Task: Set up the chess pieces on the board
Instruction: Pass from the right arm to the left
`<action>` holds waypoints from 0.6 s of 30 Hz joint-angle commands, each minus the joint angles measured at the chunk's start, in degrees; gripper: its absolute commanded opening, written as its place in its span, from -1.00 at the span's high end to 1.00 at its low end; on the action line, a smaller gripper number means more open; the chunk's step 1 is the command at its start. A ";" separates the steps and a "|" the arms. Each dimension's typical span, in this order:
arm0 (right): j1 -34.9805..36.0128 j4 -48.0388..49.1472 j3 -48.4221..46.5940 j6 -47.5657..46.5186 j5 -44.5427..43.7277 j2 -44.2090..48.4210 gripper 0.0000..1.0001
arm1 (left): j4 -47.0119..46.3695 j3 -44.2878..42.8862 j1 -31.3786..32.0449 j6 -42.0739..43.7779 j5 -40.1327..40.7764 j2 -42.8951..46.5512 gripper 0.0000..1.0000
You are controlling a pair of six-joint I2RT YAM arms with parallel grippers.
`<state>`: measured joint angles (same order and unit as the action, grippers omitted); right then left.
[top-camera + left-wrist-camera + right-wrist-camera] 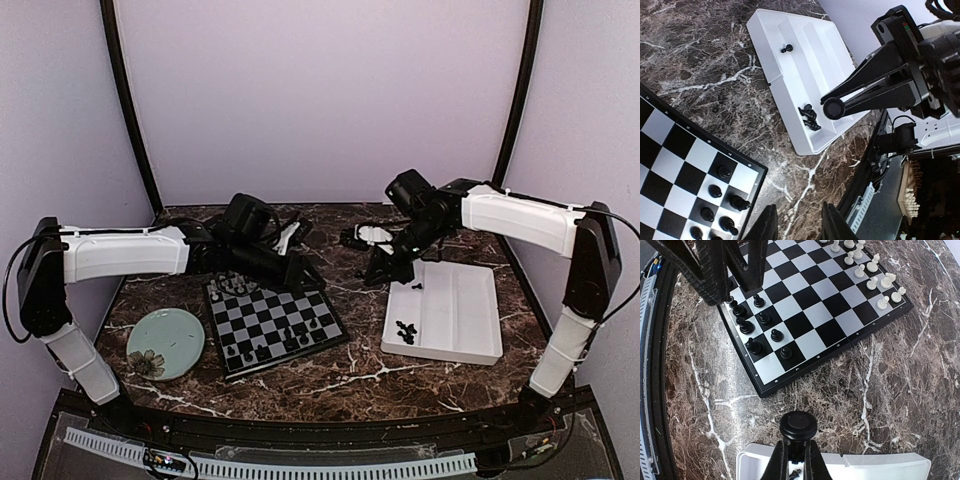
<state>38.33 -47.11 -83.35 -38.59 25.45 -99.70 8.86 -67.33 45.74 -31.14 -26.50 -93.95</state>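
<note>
Your left gripper [799,209] is released. Its own camera shows the two fingers apart with only bare marble table [700,65] between them, just off the corner of the board [817,310].

Like the overhead camera, that camera gives you a clear look into the white tray [815,55]: a small heap of black pieces [810,117] lies in its near compartment, and a single black piece [786,48] lies apart at the far end. It also shows your right gripper [835,107] from the side, hanging above the tray's edge.

Your right gripper is clenched. A round black shape sits at its tips, and you cannot tell from any view whether that is a chessman.

The right wrist camera gives you the board best. Black chessmen [763,317] stand clustered in the corner beneath the left arm's fingers, and white chessmen [872,282] line the opposite edge.

Only the overhead camera shows you the pale green plate [165,343], which lies left of the board.
</note>
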 commanded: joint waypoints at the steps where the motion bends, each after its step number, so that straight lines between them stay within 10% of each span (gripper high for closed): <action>1: 1.50 0.44 -2.73 1.01 -0.29 -1.51 1.00 | -9.30 1.50 -0.21 -3.47 -6.83 0.61 0.34; 18: 5.19 -1.82 -4.98 -1.17 -2.05 -1.65 1.00 | -18.51 -1.47 -0.21 -7.90 -11.62 -6.18 0.21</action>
<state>42.24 -47.66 -86.50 -38.70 23.88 -101.19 -5.41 -67.16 45.74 -38.04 -35.66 -100.25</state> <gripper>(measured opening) 0.071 0.393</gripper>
